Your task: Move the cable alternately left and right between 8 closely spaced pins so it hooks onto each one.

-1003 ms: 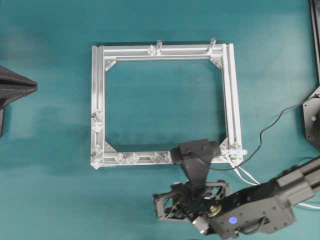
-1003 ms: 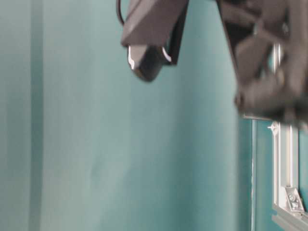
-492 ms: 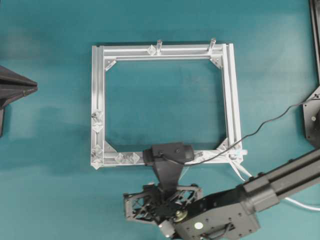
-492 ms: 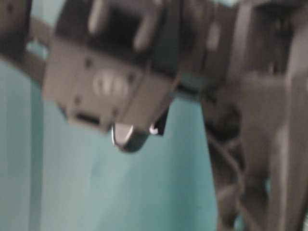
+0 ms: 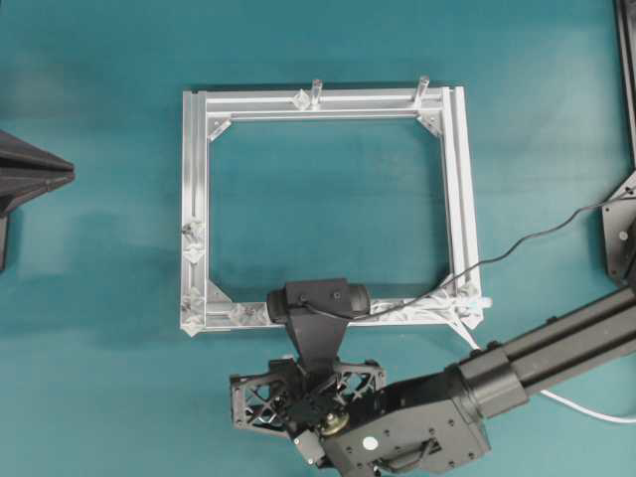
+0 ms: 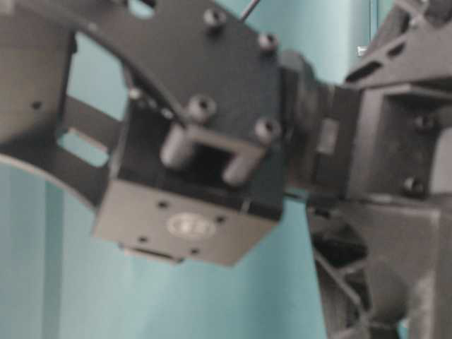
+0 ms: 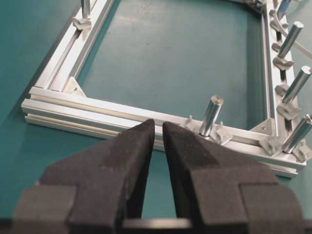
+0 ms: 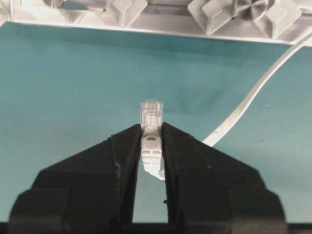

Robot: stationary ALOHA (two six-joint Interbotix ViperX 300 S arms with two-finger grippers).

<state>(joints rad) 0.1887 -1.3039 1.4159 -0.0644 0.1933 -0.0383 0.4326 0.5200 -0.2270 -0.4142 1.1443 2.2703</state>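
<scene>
My right gripper is shut on the small white plug of the cable, whose clear tip sticks out past the fingertips. The flat white cable trails away to the upper right in the right wrist view. Straight ahead lies the near rail with whitish diamond pins. From overhead, the right arm's wrist hangs over the near rail of the silver frame, and the cable leads off to the lower right. More pins sit on the left rail. My left gripper is partly open and empty, short of the frame.
The left arm rests at the table's left edge. Upright metal posts stand among the studs on the rails. A thin black wire crosses the frame's right corner. The right arm's black body looms close in the table-level view.
The right arm has slid left along the frame's near rail, carrying the plug with it. The left arm has stayed still.
</scene>
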